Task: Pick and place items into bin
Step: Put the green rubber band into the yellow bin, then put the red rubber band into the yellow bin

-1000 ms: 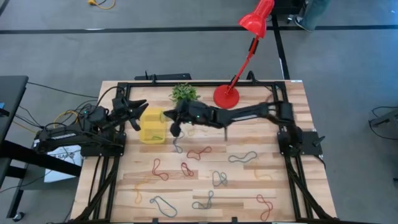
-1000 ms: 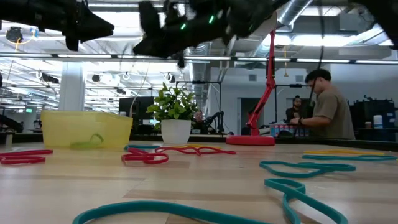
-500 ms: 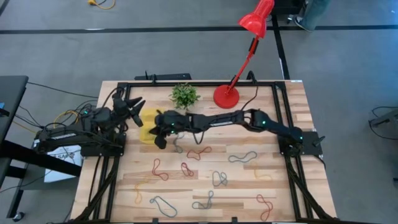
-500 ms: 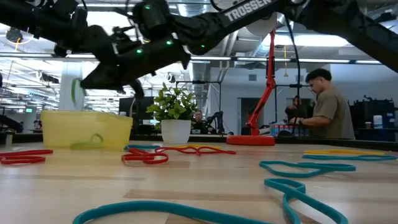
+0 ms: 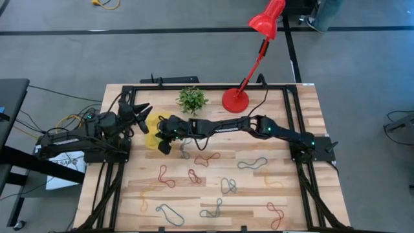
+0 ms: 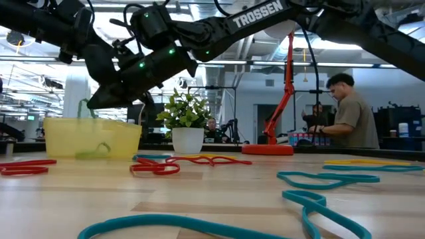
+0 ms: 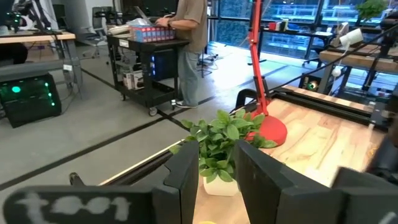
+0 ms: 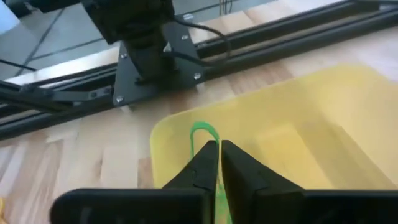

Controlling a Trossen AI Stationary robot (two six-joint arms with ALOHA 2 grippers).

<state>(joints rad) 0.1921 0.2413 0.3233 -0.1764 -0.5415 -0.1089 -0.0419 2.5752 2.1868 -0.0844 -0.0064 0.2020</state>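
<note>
The bin (image 5: 157, 131) is a shallow yellow tray near the table's left side; in the low view the bin (image 6: 93, 138) holds a green loop on its floor (image 6: 96, 151). My right gripper (image 8: 219, 157) reaches across from the right and hovers over the bin, shut on a green band (image 8: 203, 134). In the low view the green band (image 6: 82, 110) dangles just above the bin's rim. My left gripper (image 7: 217, 171) waits open beside the bin's left side (image 5: 138, 116). Several coloured bands (image 5: 207, 158) lie flat on the wood. My right gripper pinches the green band between its two fingertips (image 8: 208, 158), slanting down from the table's right. A loop of the band (image 8: 204, 132) sticks out past the tips. The band is lifted clear and hangs slack below the fingers (image 6: 81, 113) over the bin.
A small potted plant (image 5: 192, 98) and the red lamp's base (image 5: 235, 100) stand behind the bin near the far edge. Black frame rails (image 5: 194, 87) border the table. Loose bands (image 5: 169, 212) are scattered over the near half. A person (image 6: 348, 113) stands in the room beyond.
My right gripper has moved a little further left from beside the bin's right edge, carrying the green band over the bin, and then sunk a little toward it. The band hangs lower over the bin's rim than half a second ago.
</note>
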